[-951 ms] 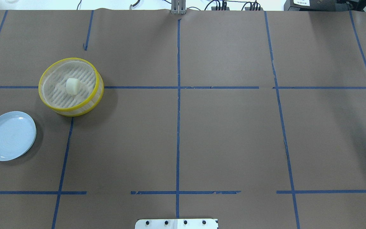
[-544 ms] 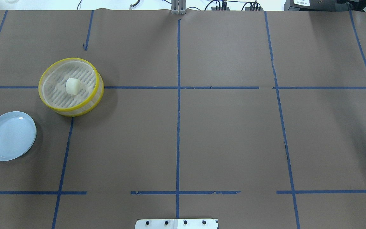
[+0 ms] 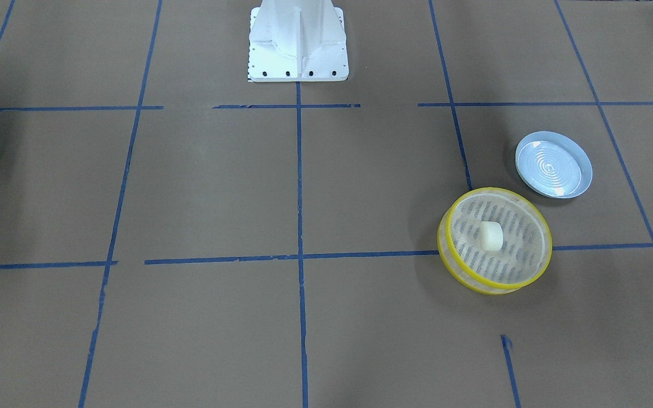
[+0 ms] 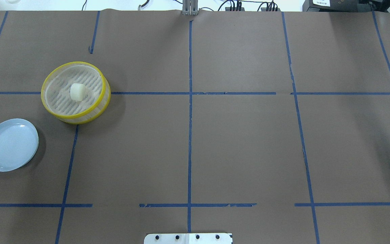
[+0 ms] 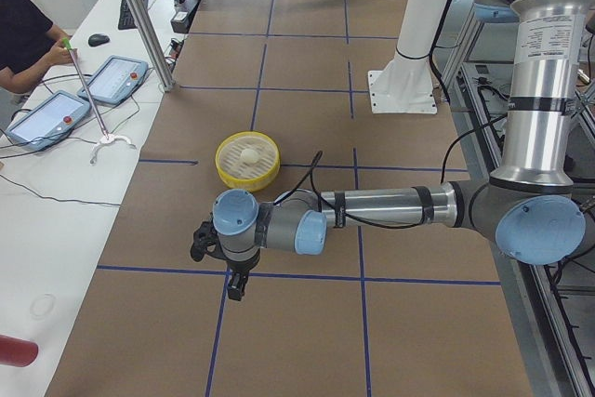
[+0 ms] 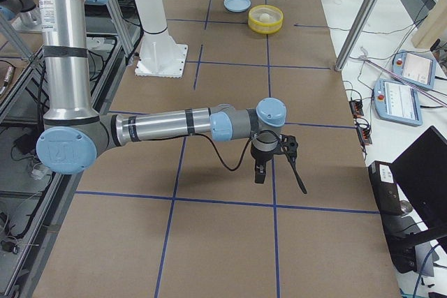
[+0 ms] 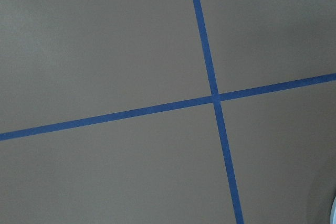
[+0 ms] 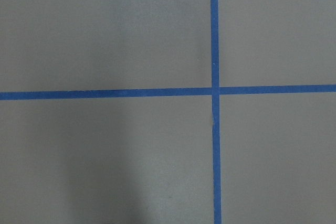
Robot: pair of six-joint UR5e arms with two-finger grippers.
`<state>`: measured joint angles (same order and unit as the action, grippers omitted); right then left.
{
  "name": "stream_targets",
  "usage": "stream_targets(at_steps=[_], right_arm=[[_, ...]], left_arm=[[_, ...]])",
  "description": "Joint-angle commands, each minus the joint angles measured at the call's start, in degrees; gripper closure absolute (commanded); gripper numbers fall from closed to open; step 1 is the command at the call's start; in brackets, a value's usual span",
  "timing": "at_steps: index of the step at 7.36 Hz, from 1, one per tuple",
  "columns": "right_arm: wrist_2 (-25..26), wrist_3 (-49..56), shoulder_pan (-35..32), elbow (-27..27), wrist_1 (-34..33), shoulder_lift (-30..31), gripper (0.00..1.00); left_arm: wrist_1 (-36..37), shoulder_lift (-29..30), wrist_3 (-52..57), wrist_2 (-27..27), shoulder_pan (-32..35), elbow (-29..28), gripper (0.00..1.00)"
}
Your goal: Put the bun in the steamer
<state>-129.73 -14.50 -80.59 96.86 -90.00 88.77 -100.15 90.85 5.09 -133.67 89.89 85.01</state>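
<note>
The cream-white bun [image 4: 78,92] lies in the middle of the yellow-rimmed steamer [image 4: 74,63] on the table's left half. Both also show in the front-facing view, the bun [image 3: 490,236] inside the steamer [image 3: 496,190]. No gripper touches them. My left gripper [image 5: 219,265] hangs over the paper near the camera in the exterior left view, well apart from the steamer [image 5: 225,163]. My right gripper [image 6: 276,162] hovers over the table's other end, far from the steamer [image 6: 266,27]. I cannot tell whether either gripper is open or shut. Both wrist views show paper and tape, and the left one also the plate's edge.
An empty pale blue plate [image 4: 10,145] sits near the steamer, toward the robot; it also shows in the front-facing view [image 3: 553,165]. The white robot base [image 3: 297,39] stands at the table's middle edge. Brown paper with blue tape lines covers the table. Operator tablets [image 5: 46,111] lie on the side bench.
</note>
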Motion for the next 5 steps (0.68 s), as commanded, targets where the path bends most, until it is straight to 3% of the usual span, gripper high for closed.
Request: stream_targets(at_steps=[1, 5], right_arm=[[0.0, 0.0, 0.0, 0.0, 0.0, 0.0, 0.00], [0.0, 0.0, 0.0, 0.0, 0.0, 0.0, 0.00]], left_arm=[[4.8, -0.1, 0.0, -0.1, 0.0, 0.7, 0.00], [7.6, 0.0, 0.1, -0.4, -0.1, 0.9, 0.00]])
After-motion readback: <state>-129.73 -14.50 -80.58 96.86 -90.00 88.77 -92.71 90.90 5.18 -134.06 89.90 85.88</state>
